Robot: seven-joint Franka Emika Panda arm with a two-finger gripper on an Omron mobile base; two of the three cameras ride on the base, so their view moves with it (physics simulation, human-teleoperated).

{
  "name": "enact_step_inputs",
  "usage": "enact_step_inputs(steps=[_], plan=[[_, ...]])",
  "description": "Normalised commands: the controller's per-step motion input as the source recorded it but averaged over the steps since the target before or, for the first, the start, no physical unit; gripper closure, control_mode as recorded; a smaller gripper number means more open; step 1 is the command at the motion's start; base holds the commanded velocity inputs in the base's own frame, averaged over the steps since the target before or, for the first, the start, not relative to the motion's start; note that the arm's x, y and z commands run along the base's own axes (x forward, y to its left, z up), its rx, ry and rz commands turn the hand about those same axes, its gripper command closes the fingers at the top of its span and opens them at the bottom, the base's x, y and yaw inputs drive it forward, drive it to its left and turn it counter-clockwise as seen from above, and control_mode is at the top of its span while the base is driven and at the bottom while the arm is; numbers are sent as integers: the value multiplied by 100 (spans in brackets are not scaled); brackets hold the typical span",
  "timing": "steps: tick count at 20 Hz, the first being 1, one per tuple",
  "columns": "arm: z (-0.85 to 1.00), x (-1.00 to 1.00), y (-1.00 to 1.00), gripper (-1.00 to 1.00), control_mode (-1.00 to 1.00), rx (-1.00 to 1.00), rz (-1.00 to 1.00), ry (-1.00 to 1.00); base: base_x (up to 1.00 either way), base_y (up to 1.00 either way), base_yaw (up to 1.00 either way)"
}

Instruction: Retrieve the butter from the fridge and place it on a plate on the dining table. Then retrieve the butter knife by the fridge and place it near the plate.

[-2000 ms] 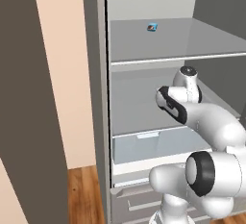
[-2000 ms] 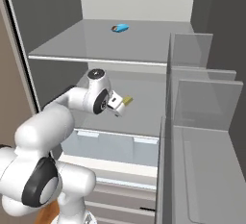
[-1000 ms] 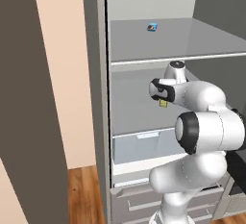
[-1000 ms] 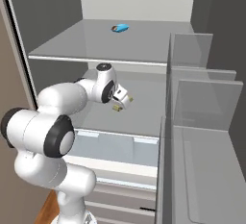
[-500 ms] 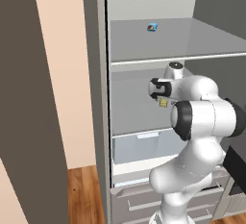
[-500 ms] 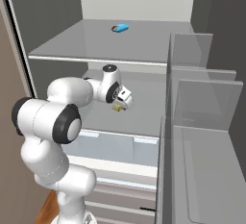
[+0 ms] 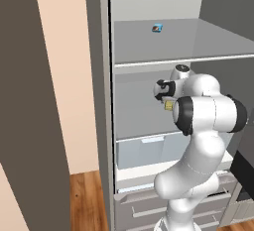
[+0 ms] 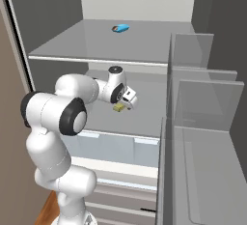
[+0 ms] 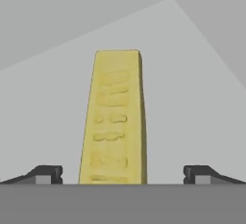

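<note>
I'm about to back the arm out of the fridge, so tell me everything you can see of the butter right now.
The butter is a small pale-yellow rectangular stick with faint embossed marks along its top face. In the hand view it runs lengthwise away from the camera, between the two fingertips, with a gap on each side, so a grip cannot be confirmed. From the base views it sits at the tool, above the fridge's middle shelf.

The arm has reached further in, taking the gripper (image 8: pixel 123 104) (butter (image 8: pixel 117 107) between its fingers) deeper into the fridge.
</note>
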Motion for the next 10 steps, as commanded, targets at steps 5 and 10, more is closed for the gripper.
enact_step_inputs(steps=[5, 10], plan=[[-8, 18, 0, -100, -100, 0, 0, 0, 0, 0, 0], [-19, 2, 0, -100, -100, 0, 0, 0, 0, 0, 0]])
